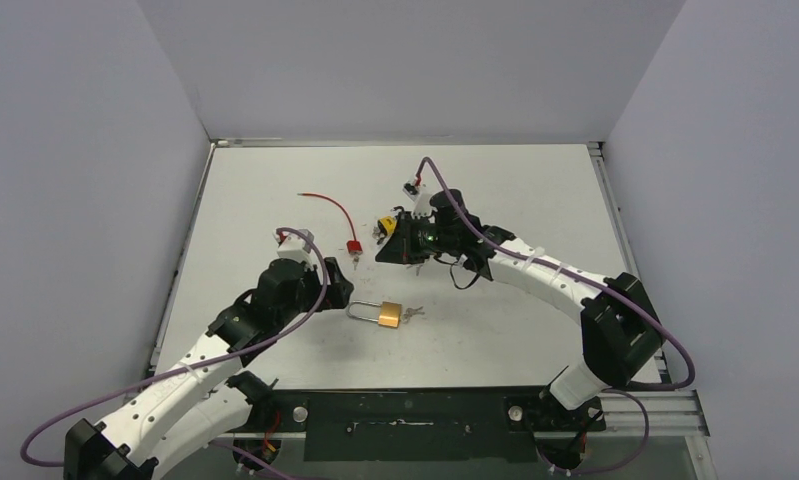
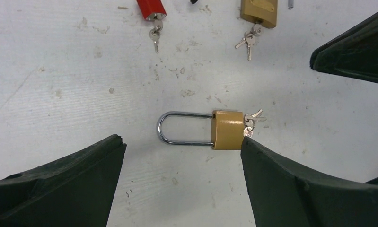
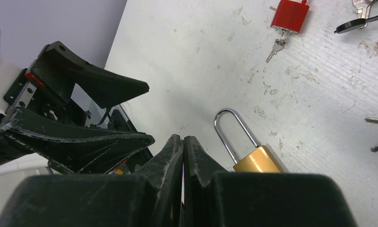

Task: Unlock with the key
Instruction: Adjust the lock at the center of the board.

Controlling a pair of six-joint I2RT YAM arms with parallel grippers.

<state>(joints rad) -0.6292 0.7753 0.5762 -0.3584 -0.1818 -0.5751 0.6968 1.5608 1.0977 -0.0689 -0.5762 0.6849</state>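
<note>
Left wrist view: the brass padlock [image 2: 227,130] lies crosswise under the spread left gripper [image 2: 182,142], keys [image 2: 250,120] rightward; the right gripper [image 3: 183,139] is pressed together.

left arm [image 1: 190,372]: white links dotted with small holes, black joint housings | right arm [image 1: 550,275]: same white-and-black build | purple cable [image 1: 683,355]: one looped along each arm | left gripper [image 2: 182,141] fingers [image 2: 59,189]: black, wedge-shaped, matte | right gripper [image 3: 183,138] fingers [image 3: 168,156]: black, scuffed, ridged edges | base plate [image 1: 405,415]: black, flat, two round silver bolts
</note>
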